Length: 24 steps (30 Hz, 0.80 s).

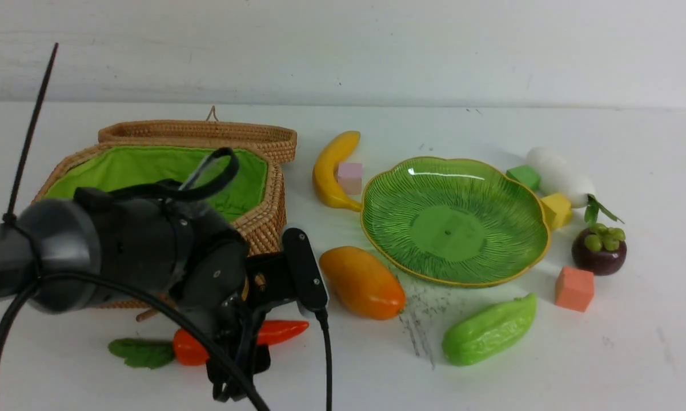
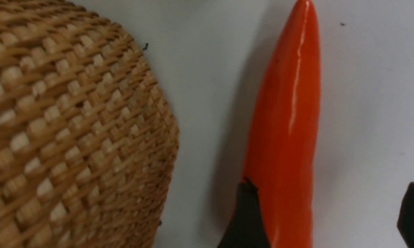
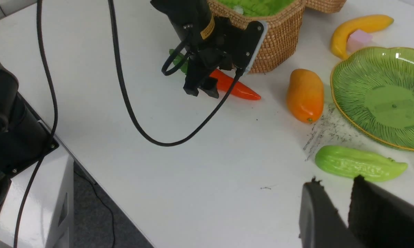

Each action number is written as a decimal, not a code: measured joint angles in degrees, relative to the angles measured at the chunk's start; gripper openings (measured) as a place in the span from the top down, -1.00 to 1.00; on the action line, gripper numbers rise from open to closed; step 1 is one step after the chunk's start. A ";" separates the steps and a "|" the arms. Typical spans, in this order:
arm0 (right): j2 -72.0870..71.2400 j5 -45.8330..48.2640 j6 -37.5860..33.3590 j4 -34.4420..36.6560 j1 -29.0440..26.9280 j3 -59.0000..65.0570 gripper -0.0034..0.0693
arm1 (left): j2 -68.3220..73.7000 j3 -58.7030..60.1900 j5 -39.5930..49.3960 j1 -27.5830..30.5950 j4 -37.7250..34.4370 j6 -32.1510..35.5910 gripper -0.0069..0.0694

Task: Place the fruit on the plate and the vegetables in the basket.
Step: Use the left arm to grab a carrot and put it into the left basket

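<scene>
Orange carrot [image 1: 283, 331], nearest to you, lies flat on the white desk [image 1: 548, 377] just in front of the basket [image 1: 265, 220], with its leaves toward the robot's left. You see the left end effector [image 3: 201, 91] spread wide and straddling the carrot: one finger [image 2: 244, 217] sits against its side and the other stands clear of it, so nothing is gripped. The right end effector [image 3: 336, 182] hangs over bare desk near the bumpy green gourd [image 1: 488, 330], its jaws a narrow gap apart and holding nothing. Beyond the gourd you find the mango [image 1: 362, 282] beside the plate's near edge, an orange cube [image 1: 574, 288], and the mangosteen [image 1: 598, 251] to the plate's right. The green plate [image 1: 377, 188] occupies the middle of the desk, and the basket stands to its left with its lid [image 1: 205, 134] lying open behind. Farthest back, the white radish [image 1: 560, 174] lies next to a yellow cube [image 1: 556, 209] and a green cube [image 1: 522, 176], while the banana [image 1: 328, 168] curves around a pink cube [image 1: 349, 176].
</scene>
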 joint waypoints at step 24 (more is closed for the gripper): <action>0.00 0.00 0.05 0.19 0.00 0.00 0.44 | 0.09 -2.23 13.50 -6.69 -2.51 -3.62 0.07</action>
